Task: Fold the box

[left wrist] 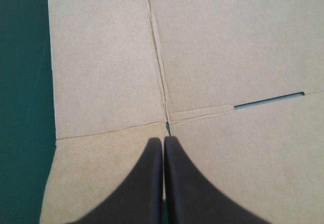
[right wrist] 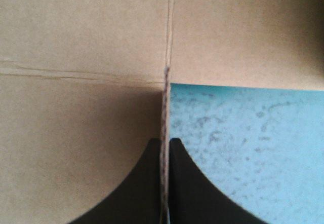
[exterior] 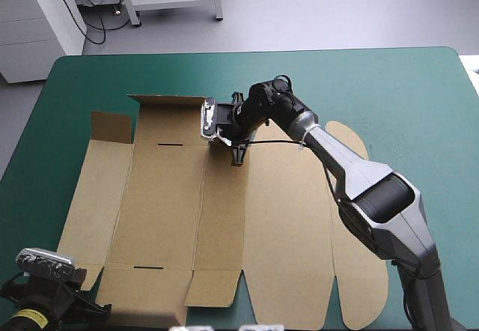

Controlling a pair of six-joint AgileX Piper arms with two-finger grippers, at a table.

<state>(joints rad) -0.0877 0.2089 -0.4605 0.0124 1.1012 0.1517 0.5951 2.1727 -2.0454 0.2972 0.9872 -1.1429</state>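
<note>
Two arms, one sheet. The box (exterior: 165, 196) lies almost wholly flat across the middle of the teal-green counter (exterior: 419, 106). It is brown board, with the round-eared lid panel toward my right side and the slotted panels toward my left. Only the far flap (exterior: 168, 100) and the far left corner flap beside it look tipped up off the cover.

Right jaws:
- They are at the box's far edge, just beside the raised far flap, with my right arm (exterior: 352, 174) reaching over the lid panel to get there.
- They are pressed all but together, pinching a thin edge of board.
- In the right wrist view the board edge (right wrist: 165, 107) runs straight up between the fingers, brown panel on one side and bare cover on the other.
- My reading: I hold it by the edge so the piece can be swung up along its crease into a wall.

Left jaws:
- They are pressed together with nothing between them.
- They hang over the near left corner of the sheet, the tip just short of where the creases (left wrist: 167, 120) meet, with a short slot (left wrist: 268, 100) off to one side.
- They do not touch the board.
- My reading: they wait here, placed to pin this corner down if the sheet slides while the right lifts.
</note>
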